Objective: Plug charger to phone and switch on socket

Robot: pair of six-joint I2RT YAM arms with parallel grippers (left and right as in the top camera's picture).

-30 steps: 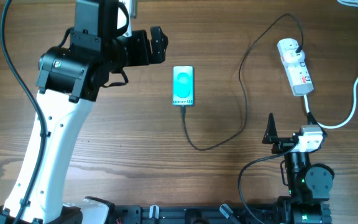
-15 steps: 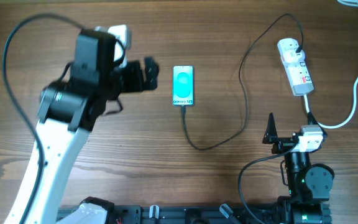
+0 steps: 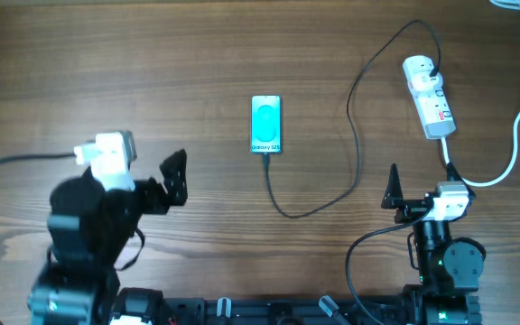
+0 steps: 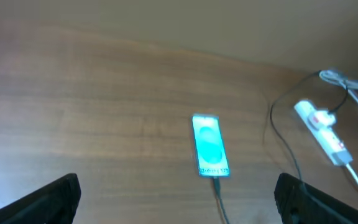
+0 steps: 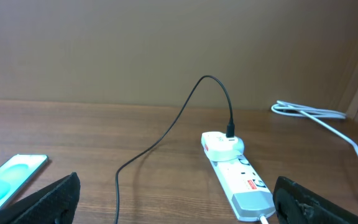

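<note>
Your left pincer [image 3: 176,179] hangs released at the left of the table [image 3: 152,54], its two fingers spread wide with nothing between them; in its wrist view they sit at the two bottom corners of the frame. The phone [image 3: 266,124] lies flat to the right of that pincer and a little ahead of it, well apart from the fingertips, screen up and glowing teal, with its lettered end turned toward you. The charger [image 3: 354,135] meets the phone at that near end; whether the tip is fully seated is too small to tell. From there the thin black cable runs toward you, curves to the right, and climbs in a long loop that passes in front of your right pincer [image 3: 395,197]. That pincer is also released, fingers wide apart and empty, parked close to its base and pointing out over the table. The socket [image 3: 429,97] lies ahead of it and slightly to its right, well clear of the fingertips, and lies at a slant on the wood. The charger's black plug [image 5: 230,130] stands in the far end of the socket. You cannot read the switch position from these views. The thick white cord [image 3: 513,135] leaves the socket's near end and sweeps out to the right of the right pincer, then away toward the far edge.
</note>
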